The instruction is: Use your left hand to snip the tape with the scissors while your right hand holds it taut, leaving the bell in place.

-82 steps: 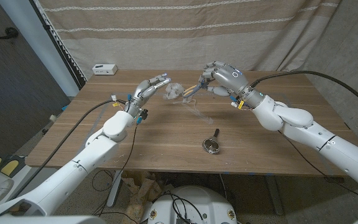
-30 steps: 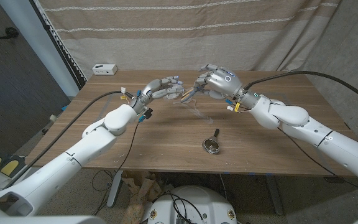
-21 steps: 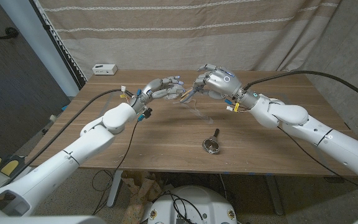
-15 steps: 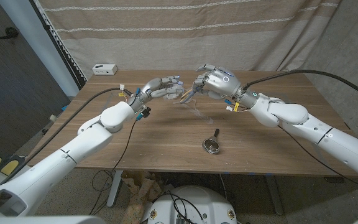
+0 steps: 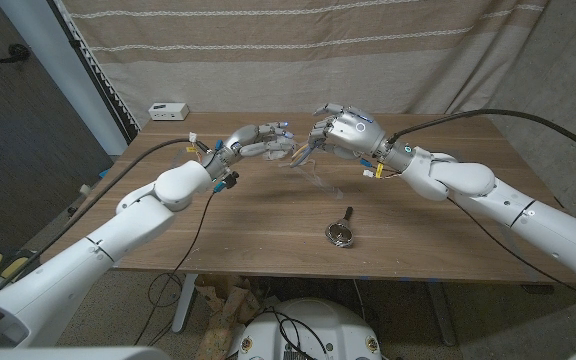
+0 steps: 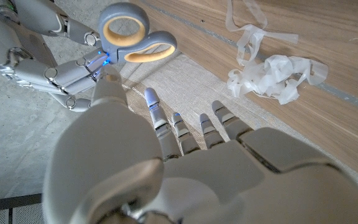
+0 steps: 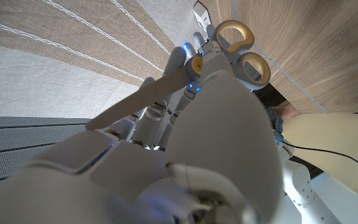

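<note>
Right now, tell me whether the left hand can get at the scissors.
Probably yes: the right hand holds the scissors with handle loops sticking out toward the left hand's open fingers, nothing between.

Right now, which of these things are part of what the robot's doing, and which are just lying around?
Part of the job:
- scissors, held by the right hand
- left hand, fingers apart, close to the scissors
- crumpled clear tape on the table

Just lying about:
- bell
- small white box at the table's far corner
</note>
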Controlling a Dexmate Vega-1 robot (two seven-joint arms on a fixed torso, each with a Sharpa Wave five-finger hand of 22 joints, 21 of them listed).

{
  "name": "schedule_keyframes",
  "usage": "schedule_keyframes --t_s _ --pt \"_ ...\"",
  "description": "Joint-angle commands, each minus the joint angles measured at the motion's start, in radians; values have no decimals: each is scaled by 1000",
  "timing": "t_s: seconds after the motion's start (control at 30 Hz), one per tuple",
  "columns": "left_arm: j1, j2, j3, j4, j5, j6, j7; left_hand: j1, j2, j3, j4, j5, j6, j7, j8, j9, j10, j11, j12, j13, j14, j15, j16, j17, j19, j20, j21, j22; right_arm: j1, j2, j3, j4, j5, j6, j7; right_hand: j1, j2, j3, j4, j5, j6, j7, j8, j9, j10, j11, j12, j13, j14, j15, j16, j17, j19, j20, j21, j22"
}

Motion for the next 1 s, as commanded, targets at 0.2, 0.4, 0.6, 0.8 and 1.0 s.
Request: schedule_keyframes --t_s 0.2,0.4,0.6,0.8,1.0 --pt "-9 18 9 -17 -1 54 -11 14 -1 11 -2 -9 0 20 7 12 -3 0 4 0 -8 -70 1 3 -5 3 -2 2 0 -18 6 -32 -2 -5 -8 75 82 -2 2 2 5 -7 -5 -3 -5 0 10 8 5 -108 -7 5 -2 -157 10 0" --pt "-32 -5 24 20 -11 18 -39 14 -1 12 0 -12 -5 20 7 16 -3 1 5 -1 -9 -69 2 3 -4 1 -1 2 -11 -28 15 -57 4 2 10 76 84 -2 3 1 4 -8 -7 -5 -11 0 10 10 0 -108 -12 8 -4 -157 13 0" --pt "-73 -24 57 49 2 1 -79 13 -2 13 1 -15 -9 19 6 19 -4 2 6 -2 -9 -69 2 3 -3 1 0 2 -1 -15 9 -41 -9 9 5 77 84 -1 4 0 -1 -9 -9 -6 -12 0 10 11 -5 -108 -18 11 -7 -157 17 0" --pt "-85 -28 69 53 7 -6 -95 13 -2 14 1 -17 -8 19 7 21 -4 2 6 -3 -10 -68 3 3 -3 0 0 2 9 -3 3 -21 -8 10 10 78 85 0 5 0 1 -9 -9 -7 -13 0 11 12 -6 -108 -22 11 -7 -156 20 0" --pt "-81 -27 69 49 4 1 -94 13 -3 15 2 -20 -2 16 10 25 -5 1 6 -4 -10 -67 3 3 -3 0 1 2 13 5 -3 -8 -7 6 10 77 84 0 5 0 3 -8 -9 -9 -11 -2 12 13 0 -108 -22 16 -9 -156 24 0"
